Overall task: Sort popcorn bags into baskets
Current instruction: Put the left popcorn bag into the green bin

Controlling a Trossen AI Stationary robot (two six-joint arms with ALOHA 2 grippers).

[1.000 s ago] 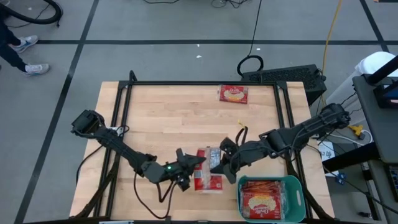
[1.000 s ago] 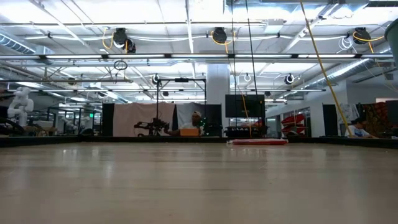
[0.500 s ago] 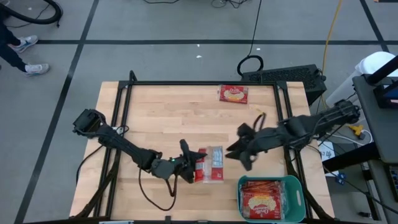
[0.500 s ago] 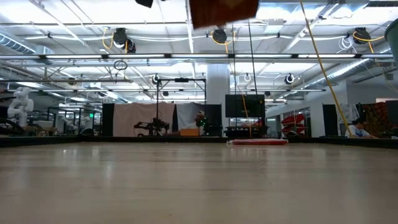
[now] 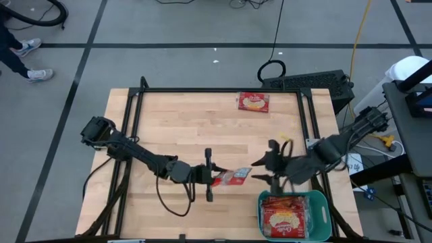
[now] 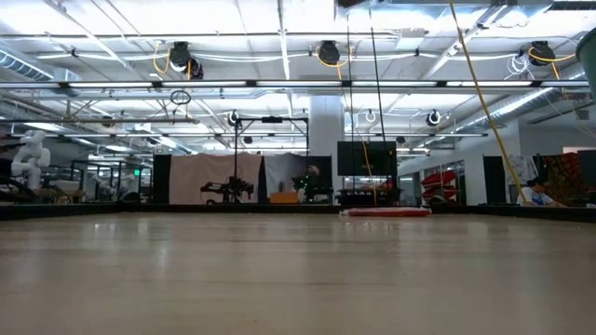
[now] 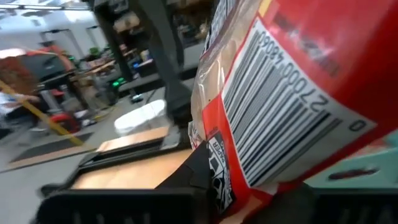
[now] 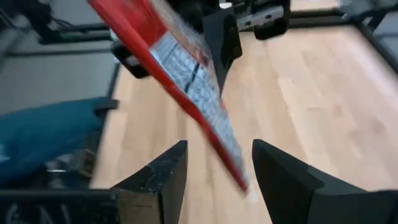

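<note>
Gripping a red popcorn bag point(image 5: 231, 177) by one end, the left gripper point(image 5: 208, 176) holds it up off the table point(image 5: 189, 128), turned edge-on, near the front middle. In the left wrist view the packet point(image 7: 292, 99) fills most of the picture, its white barcode panel facing the camera, pinched between the dark fingers point(image 7: 193, 180). Just beyond the bag's free end sits the right gripper point(image 5: 272, 170), its fingers point(image 8: 163, 177) part open with nothing between them; its wrist view shows the tilted bag point(image 8: 180, 74) ahead of them, apart from both. Right beside and in front of that gripper, at the table's front right corner, is the teal-green basket point(image 5: 322, 210), with red popcorn bags point(image 5: 286, 217) lying flat inside, the top one showing a yellow-cream oval. 1 more popcorn bag point(image 5: 253, 102) lies flat alone near the table's far edge, well apart from both arms; the low view shows it as a thin red strip point(image 6: 386, 212).
</note>
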